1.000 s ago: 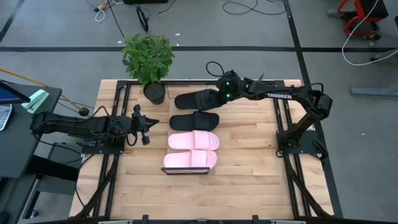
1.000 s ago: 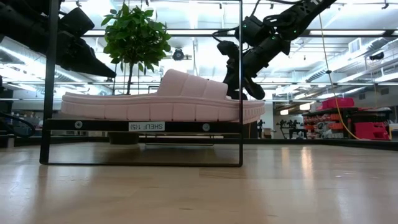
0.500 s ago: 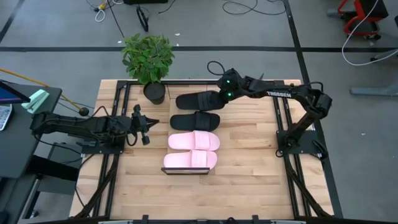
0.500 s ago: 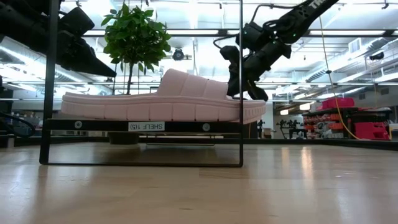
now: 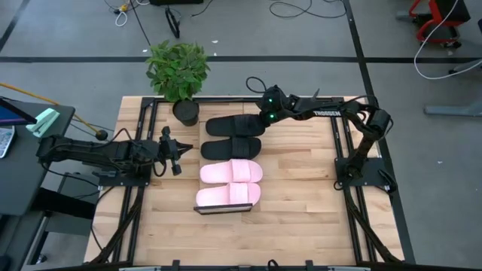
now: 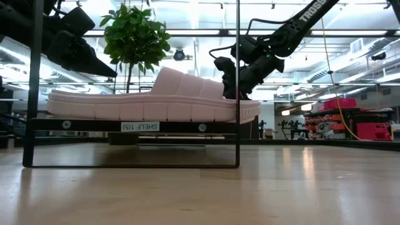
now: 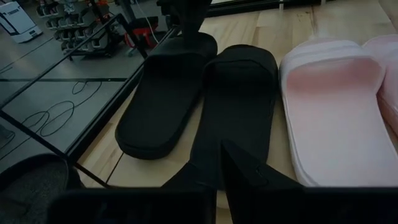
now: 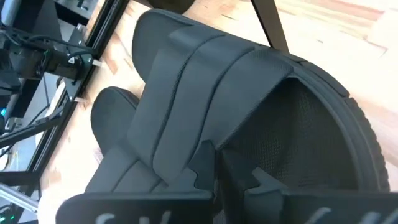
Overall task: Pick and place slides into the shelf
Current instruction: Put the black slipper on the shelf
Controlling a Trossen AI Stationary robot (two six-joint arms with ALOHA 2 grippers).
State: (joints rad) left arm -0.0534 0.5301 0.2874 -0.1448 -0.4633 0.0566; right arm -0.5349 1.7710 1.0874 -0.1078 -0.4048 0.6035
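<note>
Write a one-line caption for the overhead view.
Right gripper at the far black slide, beside its pair and two pink slides; left gripper waits nearby.

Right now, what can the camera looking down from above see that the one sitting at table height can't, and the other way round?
Only the high view shows all four slides in a row: two black slides and two pink slides, plus the waiting left gripper beside them. Only the low view shows the shelf label, its black frame and the room's ceiling lights. Both show the potted plant, the nearest pink slide, and the right gripper at the far black slide.
</note>
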